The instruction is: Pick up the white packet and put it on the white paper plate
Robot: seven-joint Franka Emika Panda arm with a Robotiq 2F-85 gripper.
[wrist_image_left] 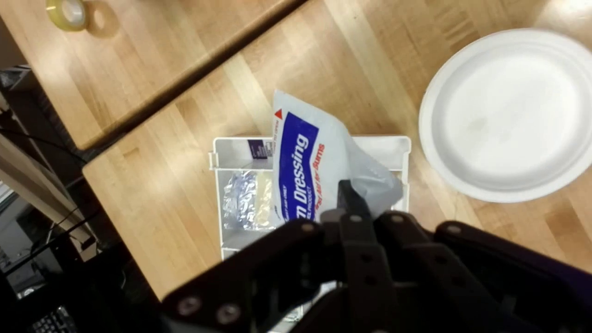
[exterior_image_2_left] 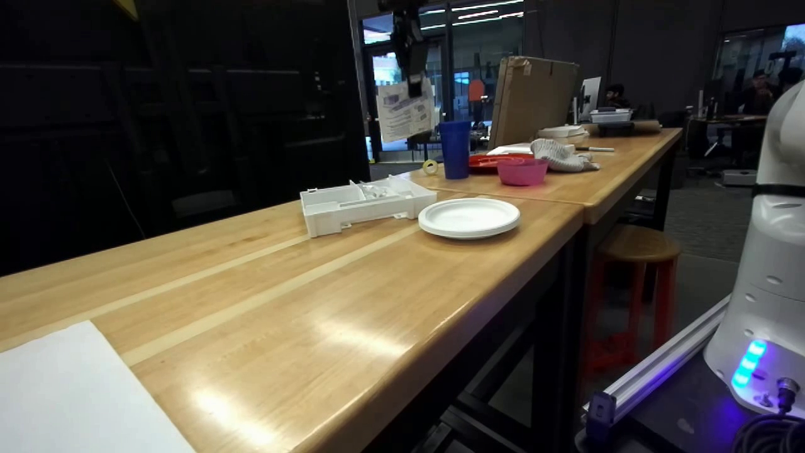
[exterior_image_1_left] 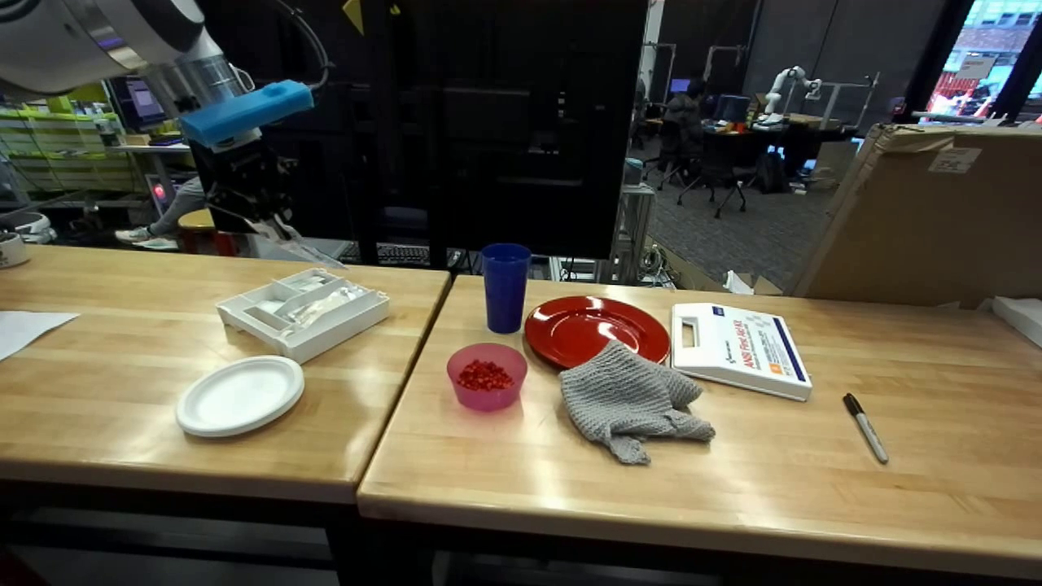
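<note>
The wooden bench (exterior_image_1_left: 505, 456) stands in two halves with a dark seam (exterior_image_1_left: 404, 384) between. In an exterior view its nine-o'clock half carries the tray (exterior_image_1_left: 345, 330), the white plate (exterior_image_1_left: 240, 396) just beside it at seven o'clock. The sheet (exterior_image_1_left: 31, 330) lies at ten o'clock from that plate. On the three-o'clock half the cup (exterior_image_1_left: 505, 293) stands upright, the bowl (exterior_image_1_left: 487, 399) at six o'clock from it, the red plate (exterior_image_1_left: 597, 327) at four. From the red plate, the cloth (exterior_image_1_left: 631, 403) lies at five, the case (exterior_image_1_left: 737, 350) at three; the pen (exterior_image_1_left: 865, 427) is at four from the case. In the wrist view the tape (wrist_image_left: 60, 21) is across the seam, at ten o'clock from the tray.
</note>
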